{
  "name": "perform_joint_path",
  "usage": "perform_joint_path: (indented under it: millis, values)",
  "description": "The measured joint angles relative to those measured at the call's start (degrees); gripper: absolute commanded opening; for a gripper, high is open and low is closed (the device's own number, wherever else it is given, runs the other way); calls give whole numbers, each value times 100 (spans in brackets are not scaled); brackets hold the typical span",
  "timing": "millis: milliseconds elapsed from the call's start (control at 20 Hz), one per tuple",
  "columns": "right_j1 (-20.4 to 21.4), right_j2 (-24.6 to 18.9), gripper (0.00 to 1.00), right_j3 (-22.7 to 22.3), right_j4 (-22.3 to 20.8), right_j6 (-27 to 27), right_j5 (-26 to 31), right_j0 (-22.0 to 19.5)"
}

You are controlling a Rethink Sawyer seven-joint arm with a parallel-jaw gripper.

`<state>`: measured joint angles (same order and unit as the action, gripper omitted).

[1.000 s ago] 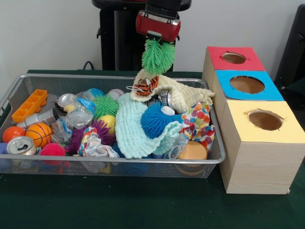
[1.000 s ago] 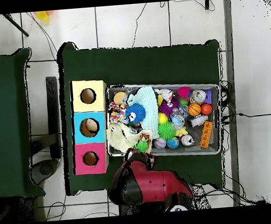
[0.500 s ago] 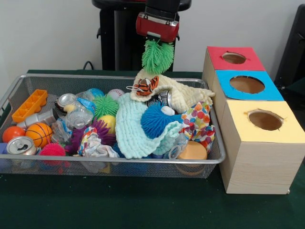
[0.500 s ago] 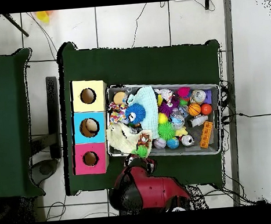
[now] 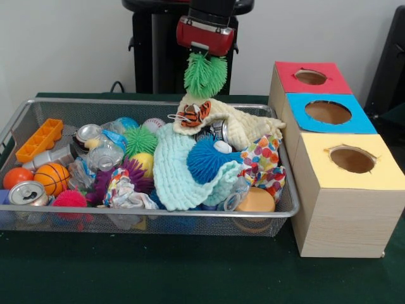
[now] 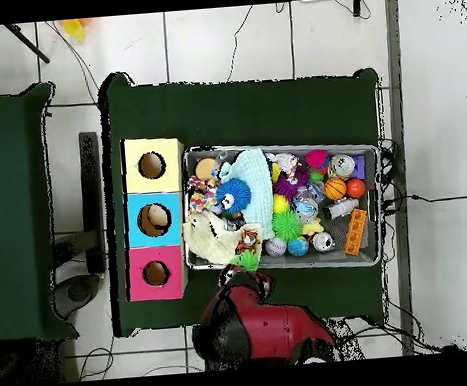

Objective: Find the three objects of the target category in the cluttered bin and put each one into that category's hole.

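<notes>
A green spiky ball (image 5: 205,75) hangs from the pincer (image 5: 206,52), which is clamped on its top, so the toy is lifted clear above the far rim of the wire bin (image 5: 286,204). Directly under the pincer lies a cream cloth (image 5: 243,127) with a small tiger-striped toy (image 5: 193,114) on it. Lower and nearer the camera than the pincer sit a blue spiky ball (image 5: 205,158) on a light teal knitted cloth (image 5: 174,174). In the front view, off to the pincer's right, stands a row of three boxes: the red box (image 5: 310,77) closest, then the blue box (image 5: 329,113), then the yellow box (image 5: 350,159), each with a round hole on top
</notes>
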<state>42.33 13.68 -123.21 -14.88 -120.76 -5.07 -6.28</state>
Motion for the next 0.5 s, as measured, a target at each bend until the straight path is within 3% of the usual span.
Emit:
perform_joint_path:
  millis: [500]
  values:
    - [133,-121,0,12,-88,0,71,-722]
